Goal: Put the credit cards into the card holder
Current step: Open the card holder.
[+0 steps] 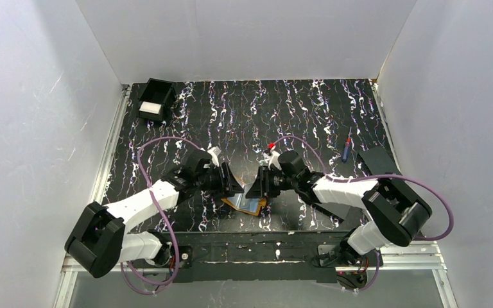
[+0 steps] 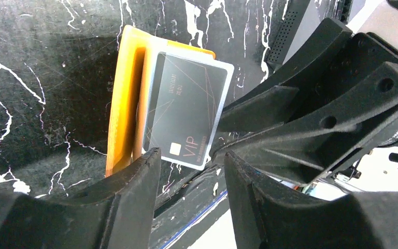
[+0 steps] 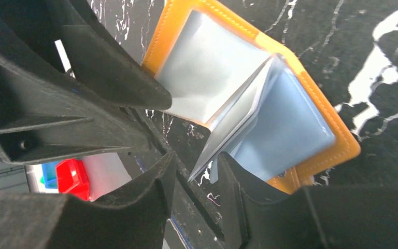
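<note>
The orange card holder (image 1: 247, 204) lies open on the black marbled table near the front edge, between both grippers. In the left wrist view a black credit card (image 2: 184, 109) marked VIP sits inside a clear sleeve of the card holder (image 2: 122, 104). My left gripper (image 2: 192, 158) is open just below that sleeve's lower edge, holding nothing. The right wrist view shows the card holder (image 3: 316, 109) spread with pale sleeves (image 3: 212, 67) fanned up. My right gripper (image 3: 197, 161) is open, with one sleeve's corner poking into the gap, unclamped.
A black box (image 1: 155, 102) holding a white block stands at the back left. A blue pen-like stick (image 1: 346, 149) and a flat dark rectangle (image 1: 375, 160) lie at the right. The two grippers (image 1: 244, 183) nearly touch above the holder. The table's front rail (image 1: 250, 247) is close in front of the holder.
</note>
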Motion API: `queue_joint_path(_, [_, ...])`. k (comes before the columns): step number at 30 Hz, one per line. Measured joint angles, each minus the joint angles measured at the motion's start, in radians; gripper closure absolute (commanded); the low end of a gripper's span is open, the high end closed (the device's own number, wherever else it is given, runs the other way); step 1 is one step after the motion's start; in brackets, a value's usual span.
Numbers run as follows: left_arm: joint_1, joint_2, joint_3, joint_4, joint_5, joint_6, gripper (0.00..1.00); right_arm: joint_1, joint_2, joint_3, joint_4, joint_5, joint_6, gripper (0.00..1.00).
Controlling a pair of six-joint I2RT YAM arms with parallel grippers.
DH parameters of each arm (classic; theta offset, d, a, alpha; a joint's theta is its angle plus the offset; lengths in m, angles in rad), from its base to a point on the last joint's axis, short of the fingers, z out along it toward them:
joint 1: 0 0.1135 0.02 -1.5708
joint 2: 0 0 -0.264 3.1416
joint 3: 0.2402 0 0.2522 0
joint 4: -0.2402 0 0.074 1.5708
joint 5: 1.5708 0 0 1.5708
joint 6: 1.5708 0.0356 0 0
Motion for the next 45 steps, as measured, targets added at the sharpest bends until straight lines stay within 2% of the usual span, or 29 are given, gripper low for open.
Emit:
queue_joint_path(14, [0.019,-0.046,-0.033,-0.001,0.003,-0.010,0.40,0.048,0.137,0.107,0.042,0.002,0.011,0.59])
queue_joint_path(23, [0.025,-0.093,-0.035,-0.020,-0.008,0.014,0.37,0.050,0.184,0.161,0.053,0.001,0.013,0.52])
queue_joint_path(29, [0.025,-0.164,-0.031,-0.117,-0.042,0.049,0.21,0.051,0.244,0.185,0.082,-0.009,0.030,0.49])
queue_joint_path(35, [0.033,-0.241,0.005,-0.230,-0.093,0.089,0.13,0.058,0.283,0.235,0.090,-0.020,0.030,0.46])
queue_joint_path(41, [0.100,-0.240,0.019,-0.282,-0.101,0.117,0.13,0.077,0.344,0.280,0.106,-0.031,0.029,0.44])
queue_joint_path(45, [0.143,-0.212,0.019,-0.286,-0.092,0.122,0.18,0.081,0.378,0.294,0.103,-0.039,0.027,0.42])
